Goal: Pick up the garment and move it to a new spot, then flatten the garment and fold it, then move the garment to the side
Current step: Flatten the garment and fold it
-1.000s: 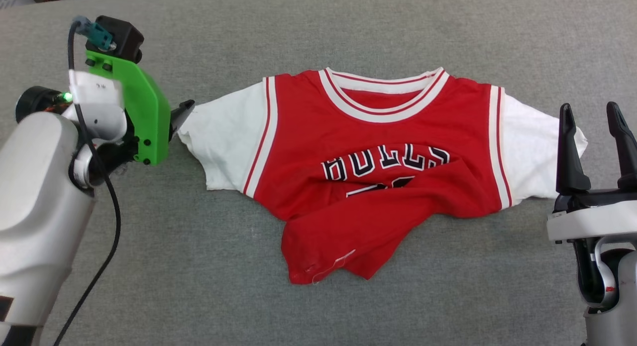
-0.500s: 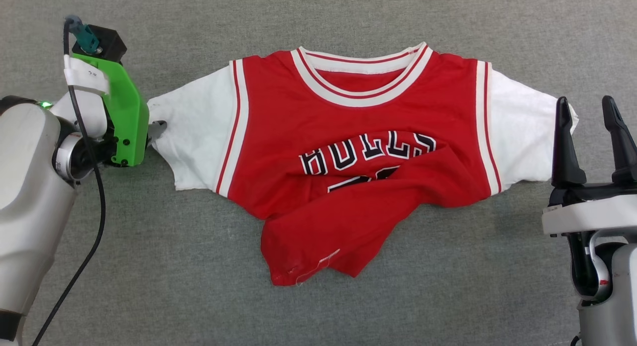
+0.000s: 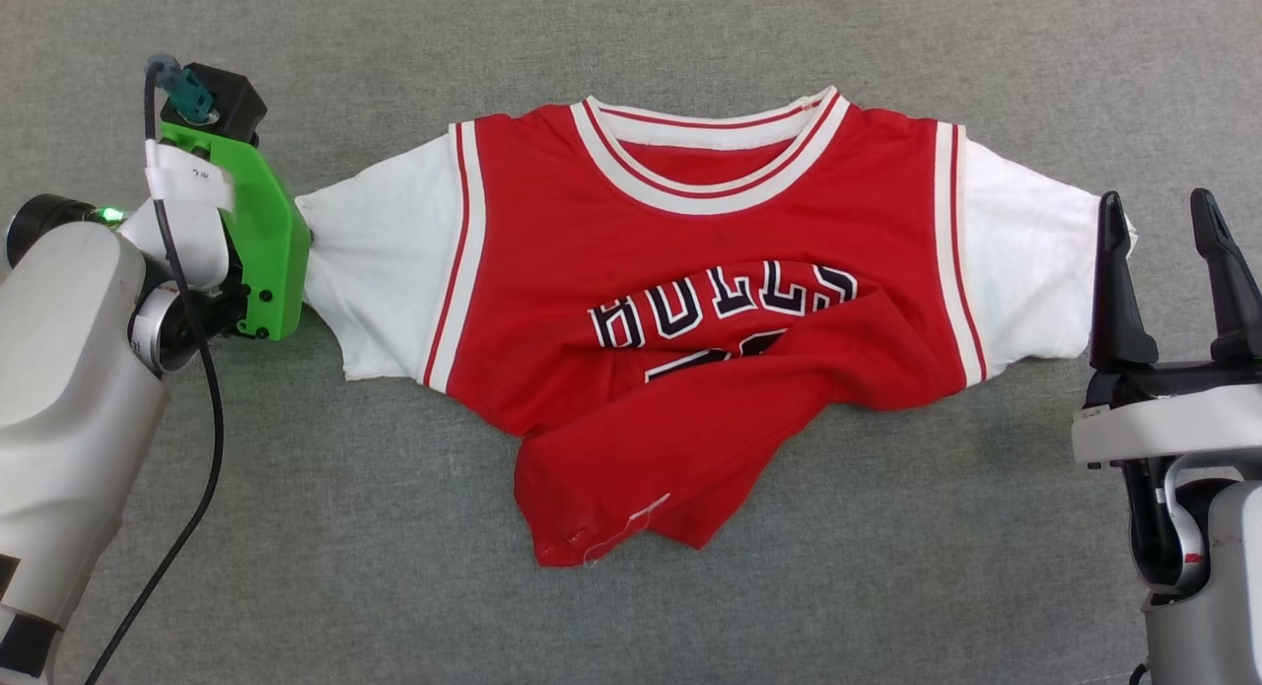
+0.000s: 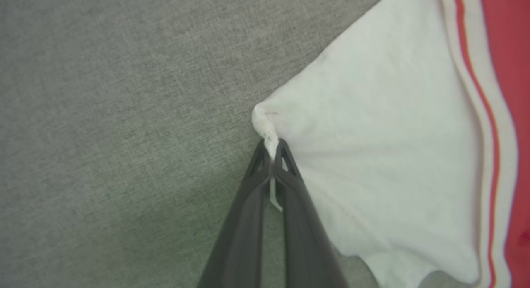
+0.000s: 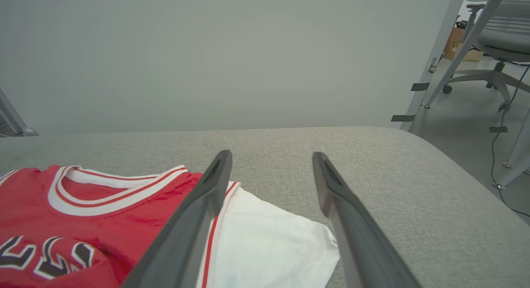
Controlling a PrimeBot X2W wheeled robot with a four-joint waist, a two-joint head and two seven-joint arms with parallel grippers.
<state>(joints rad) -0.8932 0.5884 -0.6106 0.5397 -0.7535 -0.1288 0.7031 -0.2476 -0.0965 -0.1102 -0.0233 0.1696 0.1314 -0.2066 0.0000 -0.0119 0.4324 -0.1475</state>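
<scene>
Head view: your left gripper (image 4: 272, 150) sits at 9 o'clock, fingers aimed toward 3, pinched tight on a sleeve tip of the garment (image 4: 372, 134). Your right gripper (image 3: 1156, 204) sits at 4 o'clock, fingers toward 12, spread wide.

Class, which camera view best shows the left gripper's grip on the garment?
Left wrist view: the left gripper pinches the garment at its sleeve tip, close up. Head view: the green mount covers its fingertips. Right wrist view faces the opposite sleeve.
</scene>
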